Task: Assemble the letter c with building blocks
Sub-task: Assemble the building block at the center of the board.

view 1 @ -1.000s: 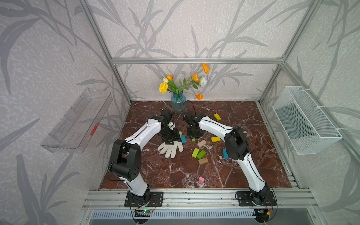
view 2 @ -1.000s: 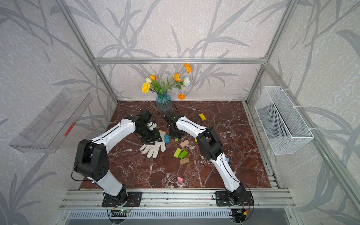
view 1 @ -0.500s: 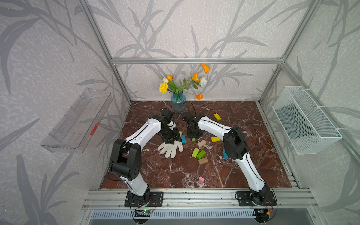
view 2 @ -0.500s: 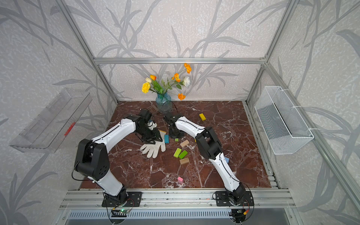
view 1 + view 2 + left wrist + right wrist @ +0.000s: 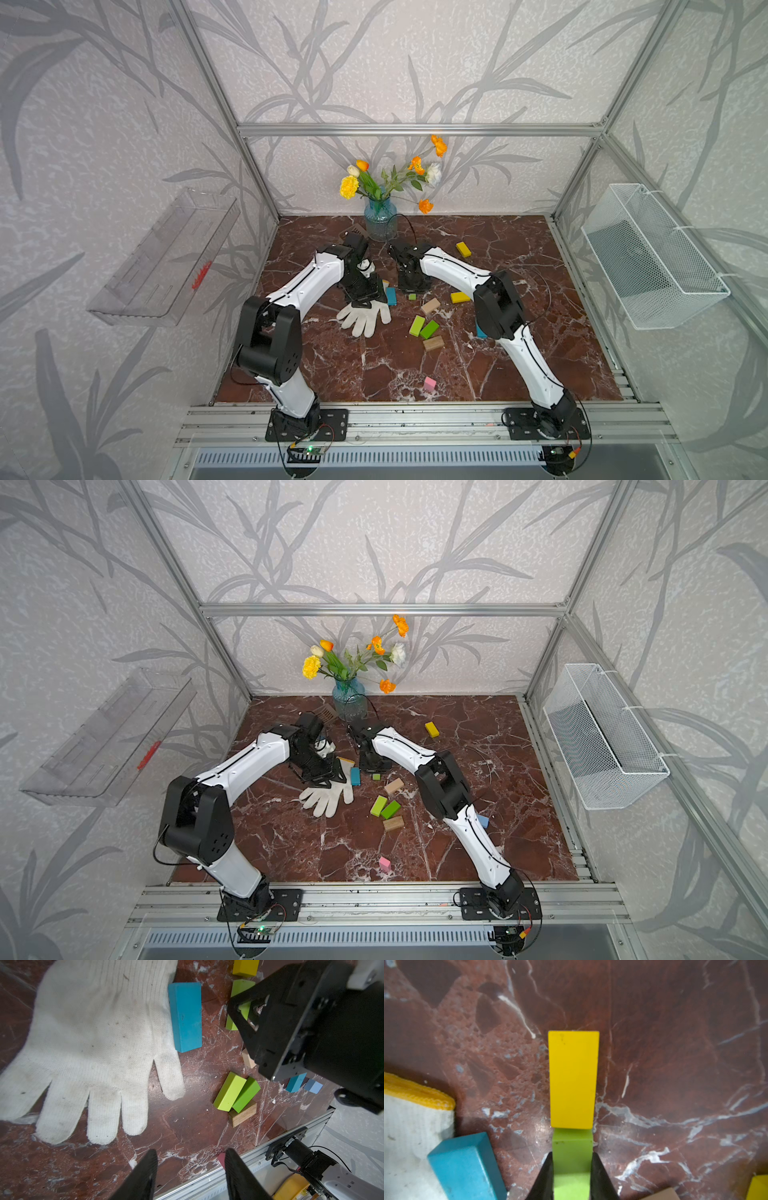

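My right gripper (image 5: 572,1155) is shut on a light green block (image 5: 572,1145) lying on the marble floor. The far end of this block touches a yellow block (image 5: 573,1078), end to end in one line. A blue block (image 5: 465,1167) lies beside them against the white glove (image 5: 409,1136). My left gripper (image 5: 190,1153) hangs open and empty above the floor near the glove's (image 5: 93,1043) fingers. Two green blocks (image 5: 229,1092) and a wooden block (image 5: 243,1114) lie together nearby. Other blocks are scattered: wood (image 5: 430,306), yellow (image 5: 460,297), yellow (image 5: 463,249), pink (image 5: 429,384), light blue (image 5: 483,820).
A blue vase of flowers (image 5: 380,220) stands at the back, with a brown slotted spatula (image 5: 357,229) beside it. A wire basket (image 5: 652,257) hangs on the right wall and a clear tray (image 5: 166,257) on the left wall. An aluminium rail (image 5: 415,415) runs along the front edge.
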### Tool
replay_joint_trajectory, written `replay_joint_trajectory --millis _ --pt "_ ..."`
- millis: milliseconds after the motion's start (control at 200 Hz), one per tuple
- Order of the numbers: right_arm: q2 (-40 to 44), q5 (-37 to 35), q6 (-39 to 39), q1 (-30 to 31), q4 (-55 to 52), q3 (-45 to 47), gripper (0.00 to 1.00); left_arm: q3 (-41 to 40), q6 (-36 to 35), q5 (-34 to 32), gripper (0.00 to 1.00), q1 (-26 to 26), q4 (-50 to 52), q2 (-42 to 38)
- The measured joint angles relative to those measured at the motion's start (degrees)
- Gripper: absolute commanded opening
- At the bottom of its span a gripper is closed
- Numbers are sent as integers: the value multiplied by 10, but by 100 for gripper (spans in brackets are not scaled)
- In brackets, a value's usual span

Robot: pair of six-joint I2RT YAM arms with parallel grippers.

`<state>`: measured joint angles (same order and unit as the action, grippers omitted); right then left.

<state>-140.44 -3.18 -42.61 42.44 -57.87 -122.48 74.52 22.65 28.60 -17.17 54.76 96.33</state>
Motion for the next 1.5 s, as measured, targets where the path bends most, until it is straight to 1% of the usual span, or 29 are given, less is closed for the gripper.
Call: replay_joint_trajectory --millis 200,775,1145,1205,1290,1505 --pt "-1 -4 0 0 -6 -3 28 0 0 0 54 0 0 0" --pt "-6 -8 -11 0 -7 -6 29 0 0 0 53 1 0 0" --pt "-20 -8 -13 0 -13 -32 29 0 0 0 53 1 0 0" --pt "-23 -8 -13 0 -17 -38 31 0 0 0 53 1 0 0" --pt "-28 -9 -14 0 -21 -45 36 0 0 0 53 1 1 0" --pt "-28 -9 -16 0 -27 -45 46 0 0 0 53 1 1 0"
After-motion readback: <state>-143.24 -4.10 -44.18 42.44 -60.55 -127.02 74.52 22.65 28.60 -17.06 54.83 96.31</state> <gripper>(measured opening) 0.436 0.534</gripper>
